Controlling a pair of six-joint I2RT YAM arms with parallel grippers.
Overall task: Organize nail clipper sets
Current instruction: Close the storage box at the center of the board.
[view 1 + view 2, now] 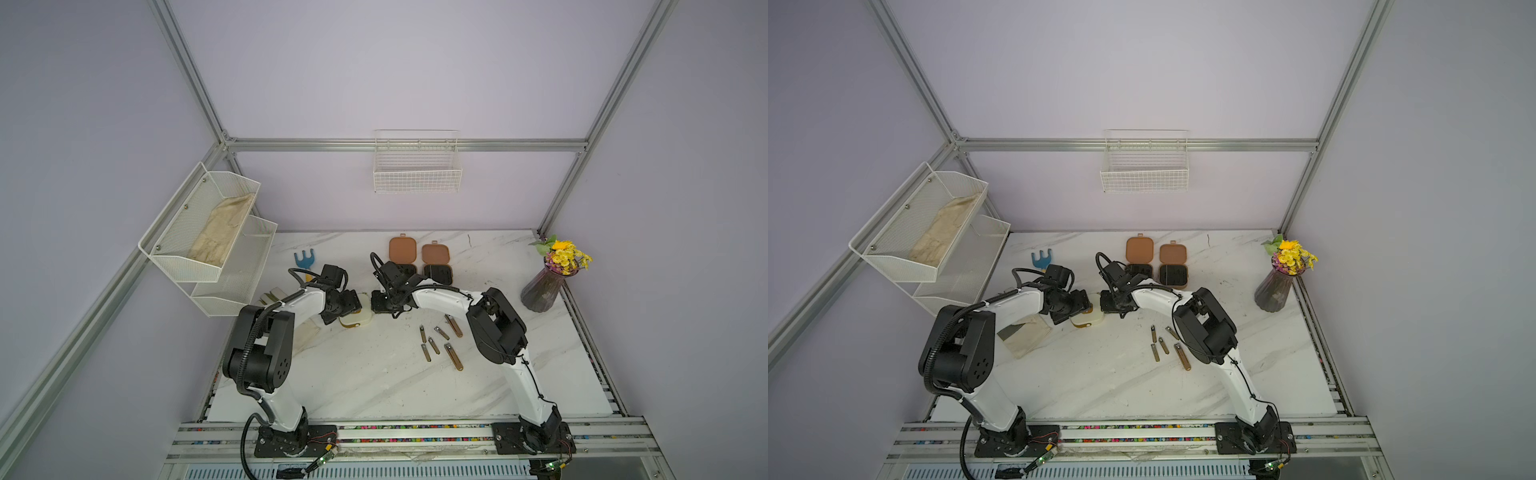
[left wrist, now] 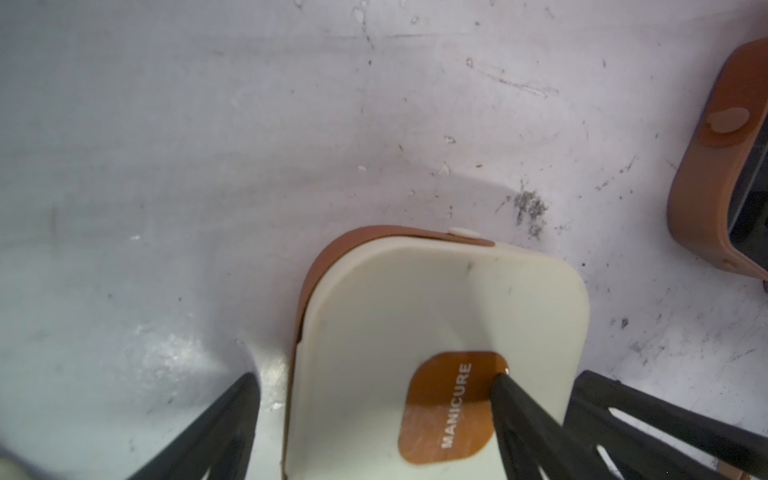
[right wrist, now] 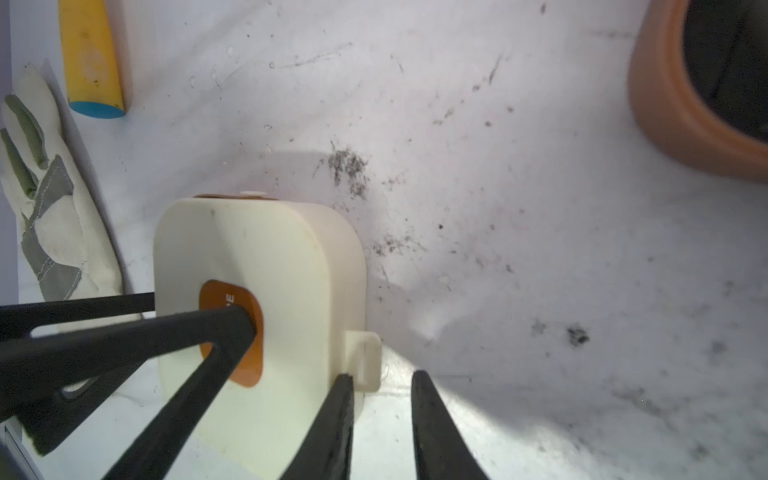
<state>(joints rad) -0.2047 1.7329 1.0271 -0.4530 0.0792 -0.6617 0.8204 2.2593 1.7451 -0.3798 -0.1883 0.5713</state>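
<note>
The closed cream case [image 1: 358,319] [image 1: 1091,319] lies on the marble table between both arms, its brown MANICURE label facing up. My left gripper [image 2: 374,378] is open: one fingertip [image 2: 500,380] rests on the label and the other stands on the table beside the case [image 2: 436,307]. My right gripper [image 3: 382,374] is open by a narrow gap, its tips on either side of the case's cream latch tab [image 3: 365,353]. Two brown cases [image 1: 402,249] [image 1: 435,253] lie open at the back. Several slim metal clippers [image 1: 440,340] [image 1: 1167,345] lie loose to the right.
A blue-and-yellow toy rake [image 1: 304,258] and a work glove [image 3: 50,232] lie left of the cream case. A vase of flowers [image 1: 544,289] stands at the right edge. Mesh shelves [image 1: 208,232] hang on the left wall and a wire basket [image 1: 417,174] on the back wall.
</note>
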